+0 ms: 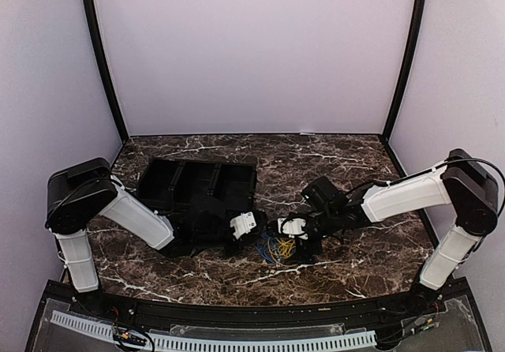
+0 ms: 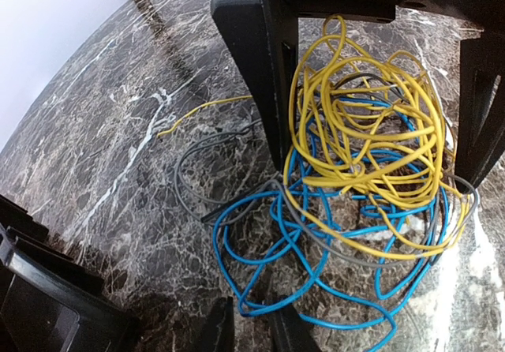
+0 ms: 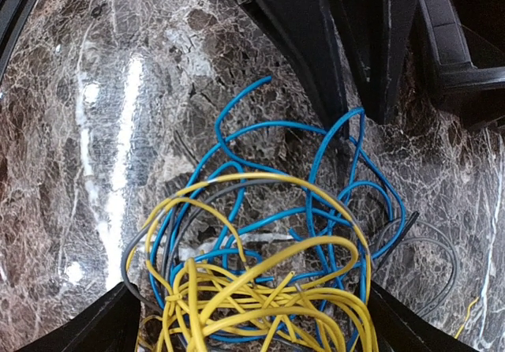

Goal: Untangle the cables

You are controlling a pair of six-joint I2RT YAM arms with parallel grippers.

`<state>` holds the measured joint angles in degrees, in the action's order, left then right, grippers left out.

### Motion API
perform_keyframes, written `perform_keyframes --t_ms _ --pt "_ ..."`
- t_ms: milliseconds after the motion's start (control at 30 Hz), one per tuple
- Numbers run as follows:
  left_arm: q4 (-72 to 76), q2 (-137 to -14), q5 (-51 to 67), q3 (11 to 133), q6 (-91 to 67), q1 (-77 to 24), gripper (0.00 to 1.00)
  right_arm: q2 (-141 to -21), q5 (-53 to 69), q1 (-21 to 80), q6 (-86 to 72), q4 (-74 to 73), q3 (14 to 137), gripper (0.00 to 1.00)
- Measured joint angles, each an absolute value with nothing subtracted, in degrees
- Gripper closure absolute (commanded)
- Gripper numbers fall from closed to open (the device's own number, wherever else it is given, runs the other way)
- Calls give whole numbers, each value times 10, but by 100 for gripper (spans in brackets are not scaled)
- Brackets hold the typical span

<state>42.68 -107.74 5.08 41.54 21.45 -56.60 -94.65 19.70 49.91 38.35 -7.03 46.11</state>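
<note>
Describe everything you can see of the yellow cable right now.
The yellow cable is a thin, glossy, plastic-looking wire bunched in a loose coil atop the tangle, interlaced with the blue cable and a grey cable. One loose end trails across the marble table. The open right gripper straddles the coil, a finger on each side; whether they touch it is unclear.

The cables (image 1: 278, 248) are lying heaped on the table (image 1: 339, 162), just right of the bin's (image 1: 197, 185) near corner. The left gripper (image 3: 359, 119) is reaching the heap's left edge. The right gripper (image 2: 377, 170) is standing opposite it, straddling the pile.
</note>
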Motion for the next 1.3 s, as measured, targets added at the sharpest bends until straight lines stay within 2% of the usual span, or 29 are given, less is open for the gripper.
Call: perform_keyframes --t_ms 33,133,267,367,667,833,900,1067,1200,1300 --pt "427 -1078 51 416 215 -566 97 -945 197 499 383 -70 460 6" --pt "427 -1078 49 416 218 -566 100 -945 195 499 380 -67 458 11" --pt "429 -1070 41 406 213 -566 100 -945 188 499 378 -60 457 29" --pt "428 -1034 32 378 199 -568 100 -944 172 499 379 -40 448 40" --pt "416 -834 -20 312 120 -569 100 -946 135 499 389 -5 433 52" --pt "354 -699 -72 306 79 -569 100 -950 130 499 391 3 434 78" --pt "322 -646 -92 307 67 -570 100 -950 130 499 389 6 436 85" --pt "233 -554 -131 321 51 -572 100 -955 129 499 390 6 446 89" --pt "165 -500 -164 349 49 -572 100 -962 128 499 389 5 451 82" --pt "117 -464 -192 386 51 -572 100 -963 128 499 389 5 453 82"
